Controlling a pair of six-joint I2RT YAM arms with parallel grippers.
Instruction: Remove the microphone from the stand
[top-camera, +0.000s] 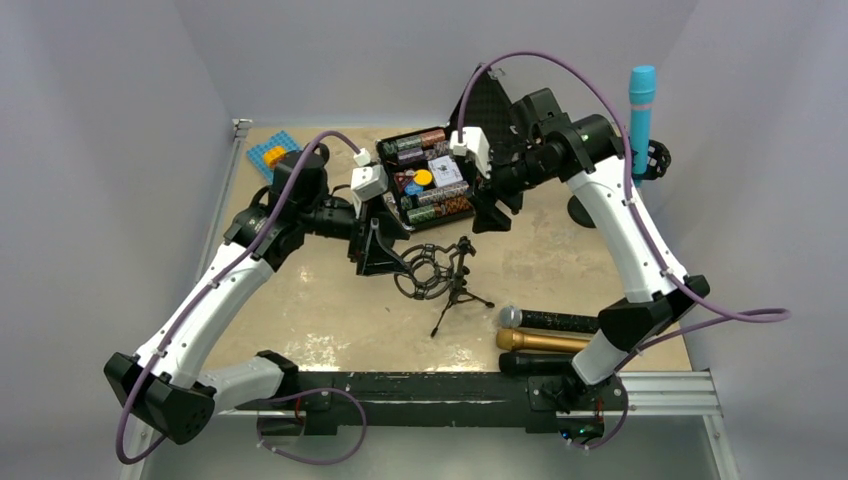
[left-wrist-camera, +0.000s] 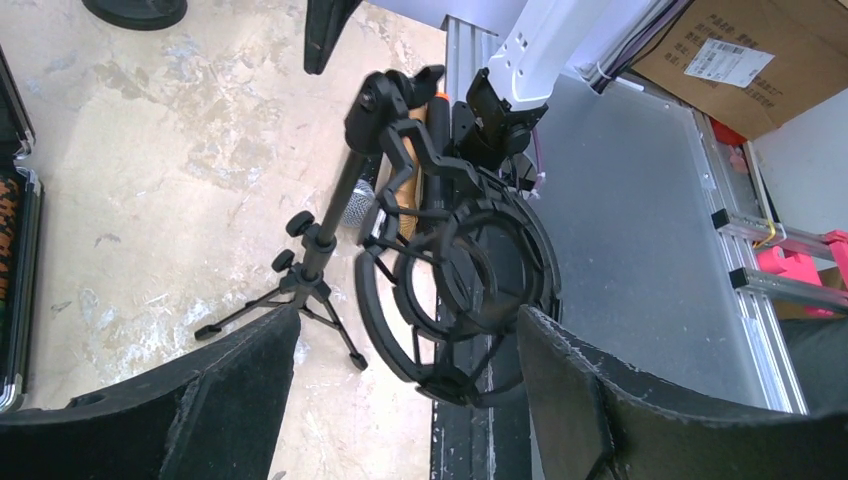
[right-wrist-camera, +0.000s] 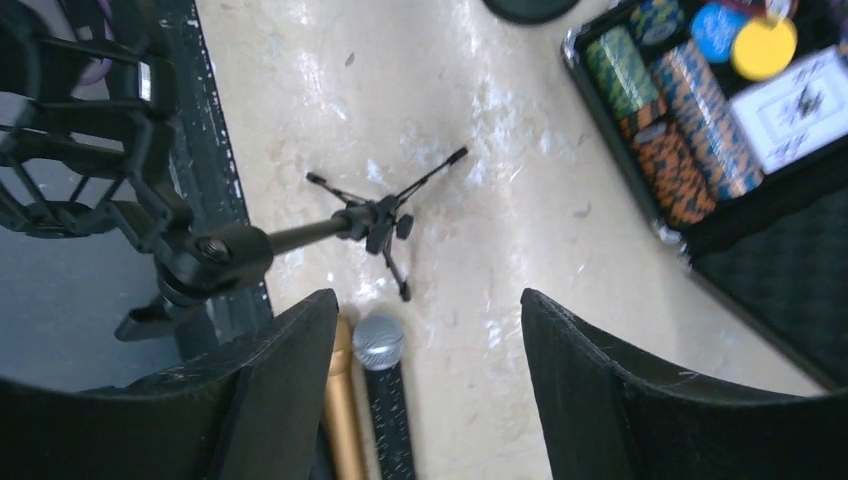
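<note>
Two spread wide: right end effector (right-wrist-camera: 425, 310) facing microphone (right-wrist-camera: 380, 345), left end effector (left-wrist-camera: 408, 320) by stand (left-wrist-camera: 332, 220).

Left arm (top-camera: 215, 295): we see it run from its base at the near left up and forward, then bend inward toward the centre.
Left end effector (top-camera: 377, 248): angled inward and down; in its wrist view we find both fingers (left-wrist-camera: 200, 410) spread wide apart.
Right arm (top-camera: 625, 235): we see it run from the near right base to a high far joint, then extend left.
Right end effector (top-camera: 493, 205): tilted downward; we read its fingers (right-wrist-camera: 250, 400) as parted, gripping nothing.
</note>
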